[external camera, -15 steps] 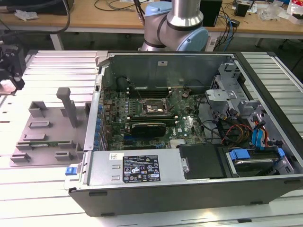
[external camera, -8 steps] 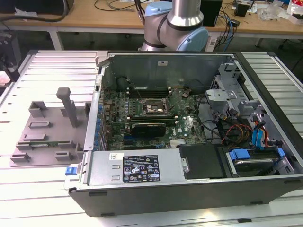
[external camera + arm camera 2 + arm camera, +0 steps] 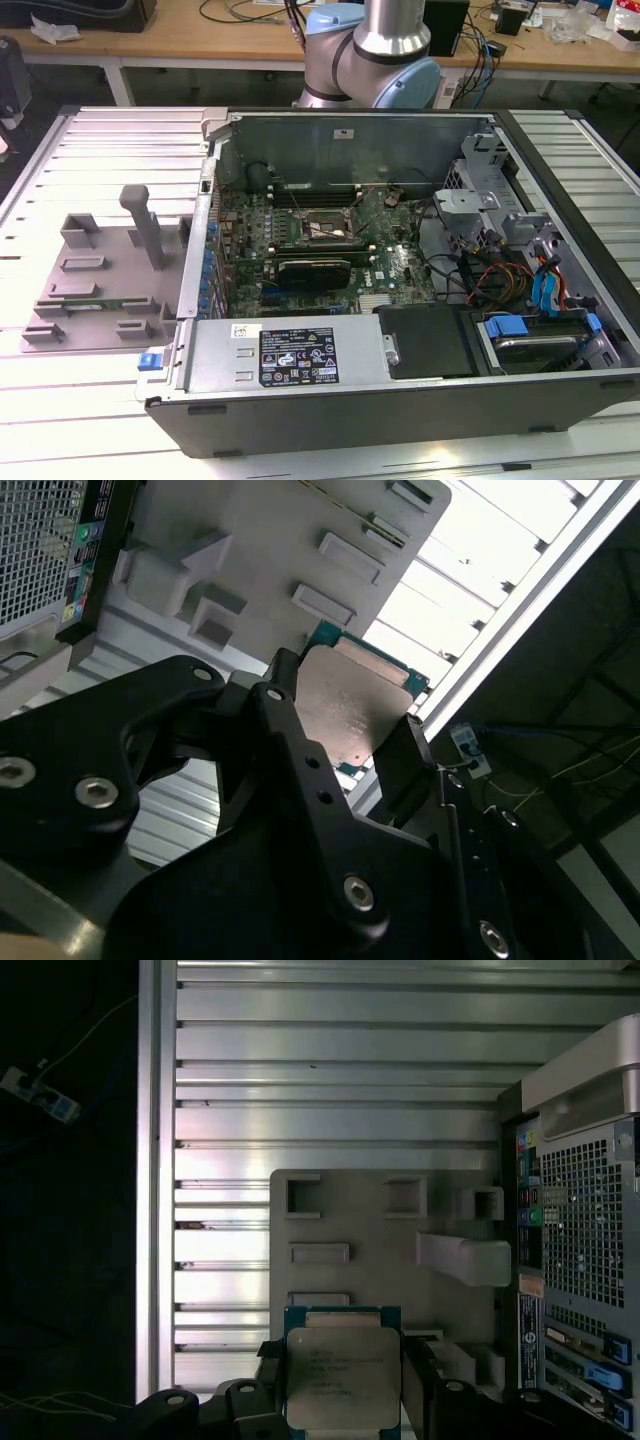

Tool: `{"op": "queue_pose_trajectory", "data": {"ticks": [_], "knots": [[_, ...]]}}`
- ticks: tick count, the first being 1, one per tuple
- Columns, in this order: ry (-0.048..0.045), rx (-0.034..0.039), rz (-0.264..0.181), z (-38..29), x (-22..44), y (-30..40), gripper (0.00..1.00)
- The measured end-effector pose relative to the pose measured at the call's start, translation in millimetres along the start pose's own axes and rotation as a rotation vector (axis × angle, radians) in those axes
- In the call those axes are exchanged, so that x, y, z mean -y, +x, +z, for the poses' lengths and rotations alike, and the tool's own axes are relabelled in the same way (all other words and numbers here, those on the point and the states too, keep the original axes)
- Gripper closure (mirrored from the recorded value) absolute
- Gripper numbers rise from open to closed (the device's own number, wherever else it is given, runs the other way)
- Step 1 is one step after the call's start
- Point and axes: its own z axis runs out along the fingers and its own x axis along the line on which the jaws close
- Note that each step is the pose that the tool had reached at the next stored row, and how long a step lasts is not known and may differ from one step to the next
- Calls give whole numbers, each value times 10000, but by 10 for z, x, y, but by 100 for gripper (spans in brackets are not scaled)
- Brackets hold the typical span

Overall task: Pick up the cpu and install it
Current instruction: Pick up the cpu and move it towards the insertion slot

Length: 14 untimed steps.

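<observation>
Hand closed on opposite edges of the cpu, over the grey parts tray; likely light, rigid, fragile, so an edge grip seems apt.

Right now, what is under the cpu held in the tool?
Below the cpu, gripped by the tool, lies the grey holder tray on the slatted metal table. The part of the tray directly beneath the cpu is covered, so what is there cannot be seen.
</observation>
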Motion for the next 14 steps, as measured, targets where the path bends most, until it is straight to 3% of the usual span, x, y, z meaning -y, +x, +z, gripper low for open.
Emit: {"op": "queue_pose_trajectory", "data": {"ticks": [6, 10, 14], "knots": [[0, 0, 0, 1, 0, -50, 45], [0, 0, 0, 3, 0, -185, 45], [0, 0, 0, 5, 0, -276, 45]]}}
